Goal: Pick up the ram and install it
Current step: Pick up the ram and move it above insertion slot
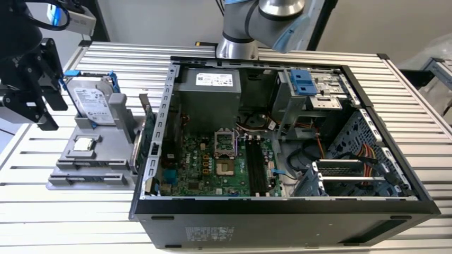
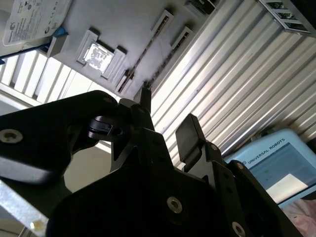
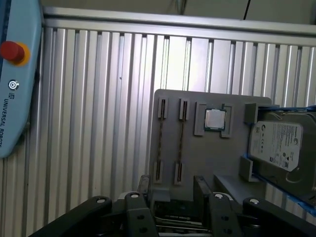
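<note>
A work table of ribbed silver aluminium slats (image 1: 56, 222) carries the whole scene, its long grooves running from the exterior view's left to the exterior view's right. Beyond its far edge rises a plain pale grey wall (image 1: 374, 21), with a dark upright post (image 1: 97, 21) before it toward the exterior view's left. At the exterior view's right edge a grey metal frame (image 1: 439, 71) stands just beside the table. In the first wrist view a bright white glare (image 3: 177, 54) lies across the slats near the table's edge, and a dull beige strip of wall (image 3: 123, 5) runs behind it. In the second wrist view the slats (image 2: 237, 74) gleam pale with dark grooves between them.
</note>
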Tool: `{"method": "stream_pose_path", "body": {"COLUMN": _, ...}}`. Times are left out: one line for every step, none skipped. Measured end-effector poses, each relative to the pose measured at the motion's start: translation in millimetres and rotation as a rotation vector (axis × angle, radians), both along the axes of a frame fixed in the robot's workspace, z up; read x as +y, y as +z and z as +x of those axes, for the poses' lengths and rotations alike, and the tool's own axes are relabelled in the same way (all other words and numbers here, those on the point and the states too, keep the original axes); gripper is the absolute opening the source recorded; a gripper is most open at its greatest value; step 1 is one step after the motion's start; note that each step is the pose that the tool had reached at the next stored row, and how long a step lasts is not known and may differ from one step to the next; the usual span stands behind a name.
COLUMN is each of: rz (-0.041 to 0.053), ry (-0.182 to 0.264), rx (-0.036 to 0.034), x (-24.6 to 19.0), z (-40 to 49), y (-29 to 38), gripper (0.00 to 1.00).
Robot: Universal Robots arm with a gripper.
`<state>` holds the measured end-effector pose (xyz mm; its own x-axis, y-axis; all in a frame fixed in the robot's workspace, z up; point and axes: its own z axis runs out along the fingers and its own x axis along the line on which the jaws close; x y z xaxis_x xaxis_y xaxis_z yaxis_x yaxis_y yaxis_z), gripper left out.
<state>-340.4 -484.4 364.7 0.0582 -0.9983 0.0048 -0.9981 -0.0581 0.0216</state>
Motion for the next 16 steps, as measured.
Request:
{"method": "stream_pose_path", "body": {"rz": 0.0, "ry": 0.0, "rx": 0.0001, "x": 0.0, "z": 0.0, "y": -0.5, "gripper": 1.0}}
{"method": "stream_pose_path", "body": {"rz": -0.0001, "ry": 0.0, "rx": 0.0001, "x": 0.0, "z": 0.0, "y": -1.0, "gripper": 1.0}}
{"method": "stream_pose_path", "body": {"rz": -0.0001, "ry": 0.0, "rx": 0.0001, "x": 0.0, "z": 0.0, "y": -1.6, "gripper": 1.0}}
{"method": "stream_pose_path", "body": {"rz": -0.0001, "ry": 0.0, "rx": 0.0001, "x": 0.0, "z": 0.0, "y": -2.1, "gripper": 1.0}}
{"method": "stream_pose_path", "body": {"rz": -0.0001, "ry": 0.0, "rx": 0.0, "x": 0.0, "z": 0.0, "y": -2.7, "gripper": 1.0}}
{"method": "stream_pose_path", "body": {"rz": 0.0, "ry": 0.0, "rx": 0.0, "x": 0.0, "z": 0.0, "y": -3.2, "gripper": 1.0}}
{"method": "stream_pose_path", "body": {"rz": 0.0, "ry": 0.0, "rx": 0.0, "x": 0.0, "z": 0.0, "y": -3.8, "gripper": 1.0}}
{"method": "stream_pose_path", "body": {"rz": 0.0, "ry": 0.0, "rx": 0.0, "x": 0.0, "z": 0.0, "y": -4.3, "gripper": 1.0}}
{"method": "stream_pose_path", "body": {"rz": 0.0, "ry": 0.0, "rx": 0.0001, "x": 0.0, "z": 0.0, "y": -4.8, "gripper": 1.0}}
{"method": "stream_pose_path", "body": {"rz": 0.0, "ry": 0.0, "rx": 0.0, "x": 0.0, "z": 0.0, "y": -5.4, "gripper": 1.0}}
{"method": "stream_pose_path", "body": {"rz": 0.0, "ry": 0.0, "rx": 0.0, "x": 0.0, "z": 0.0, "y": -6.0, "gripper": 1.0}}
{"method": "stream_pose_path", "body": {"rz": 0.0, "ry": 0.0, "rx": 0.0, "x": 0.0, "z": 0.0, "y": -6.5, "gripper": 1.0}}
{"method": "stream_pose_path", "body": {"rz": 0.0, "ry": 0.0, "rx": 0.0, "x": 0.0, "z": 0.0, "y": -7.1, "gripper": 1.0}}
{"method": "stream_pose_path", "body": {"rz": 0.0, "ry": 0.0, "rx": 0.0, "x": 0.0, "z": 0.0, "y": -7.5, "gripper": 1.0}}
{"method": "stream_pose_path", "body": {"rz": 0.0, "ry": 0.0, "rx": 0.0, "x": 0.0, "z": 0.0, "y": -8.0, "gripper": 1.0}}
{"method": "stream_pose_path", "body": {"rz": -0.0001, "ry": 0.0, "rx": 0.0001, "x": 0.0, "z": 0.0, "y": -8.6, "gripper": 1.0}}
